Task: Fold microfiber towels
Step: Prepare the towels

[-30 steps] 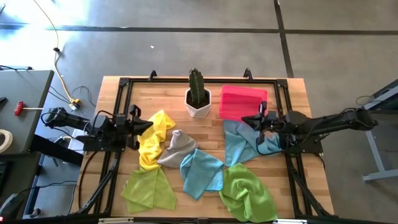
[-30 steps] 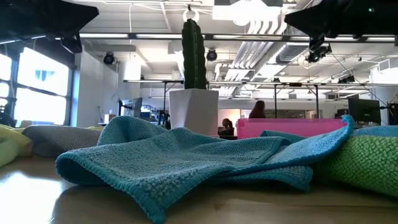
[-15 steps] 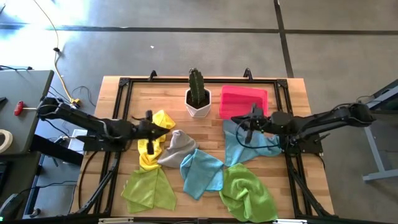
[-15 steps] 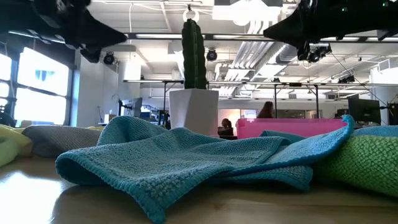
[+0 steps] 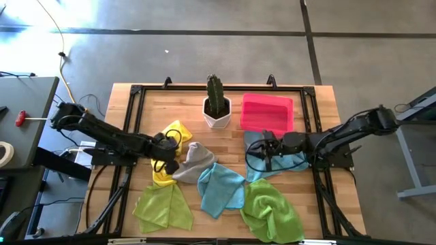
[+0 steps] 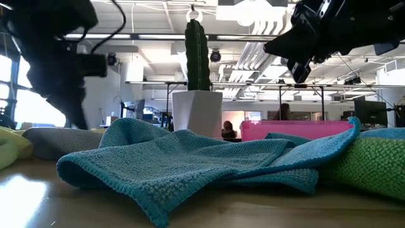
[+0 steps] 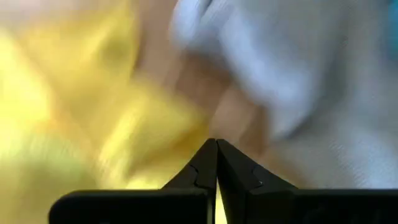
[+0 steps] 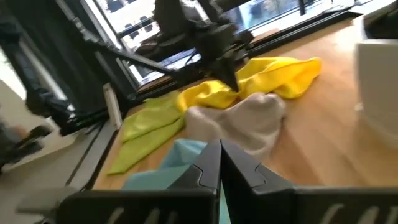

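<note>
Several microfiber towels lie crumpled on the wooden table: yellow (image 5: pixel 172 135), grey (image 5: pixel 194 162), light blue in the middle (image 5: pixel 221 187) and at the right (image 5: pixel 276 162), and lime green at near left (image 5: pixel 163 207) and near right (image 5: pixel 272 212). My left gripper (image 5: pixel 170 163) is shut and points steeply down over the seam between the yellow (image 7: pixel 74 106) and grey (image 7: pixel 311 93) towels. My right gripper (image 5: pixel 251 155) is shut, nearly level, and hangs above the left edge of the right light blue towel. It faces the left arm (image 8: pixel 211 37). My left gripper has its shut tips (image 8: pixel 233 84) low at the meeting of the yellow and grey towels. Whether they touch the cloth I cannot tell.
A white pot with a cactus (image 5: pixel 216 107) stands at the far middle, with a rigid pink tray (image 5: pixel 267 112) to its right. A black frame (image 5: pixel 136 92) runs around the table's edges. Bare wood shows between the pot and the towels.
My left gripper has gone almost straight down, tipping from about level to steeply downward over the yellow and grey towels. My right gripper has moved toward the table's left and a little down, rolling as it went. Both stayed shut. The towels have not moved.
</note>
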